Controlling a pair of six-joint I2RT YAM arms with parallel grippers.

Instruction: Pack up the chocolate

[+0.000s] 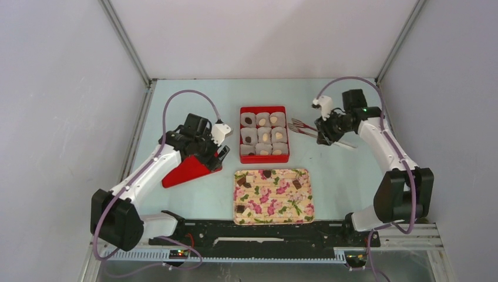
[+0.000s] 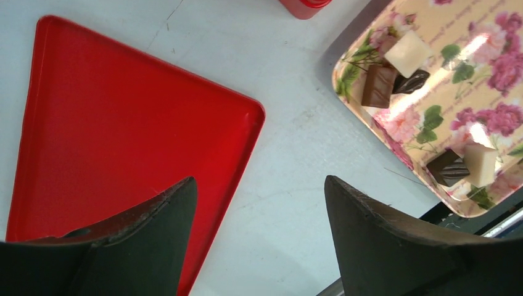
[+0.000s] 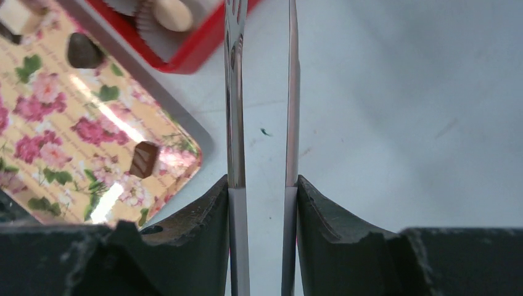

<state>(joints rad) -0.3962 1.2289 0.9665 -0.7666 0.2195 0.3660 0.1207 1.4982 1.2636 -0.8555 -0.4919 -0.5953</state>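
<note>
Loose chocolate [image 1: 296, 184] pieces lie scattered on the floral tray [image 1: 276, 208], near centre of the table [image 1: 340, 170]. More sit in paper cups [image 1: 262, 120] in the red box [image 1: 263, 108] just beyond. Left wrist view shows pale and brown pieces touching in a group of three and a pair, hard to read from the top. It also shows the left fingers [image 2: 154, 246] spread wide, empty, above the red lid [image 2: 123, 123]. Right wrist view shows the right fingers [image 3: 197, 234] pinching tongs [image 3: 235, 92], tong arms apart, right of the box.
</note>
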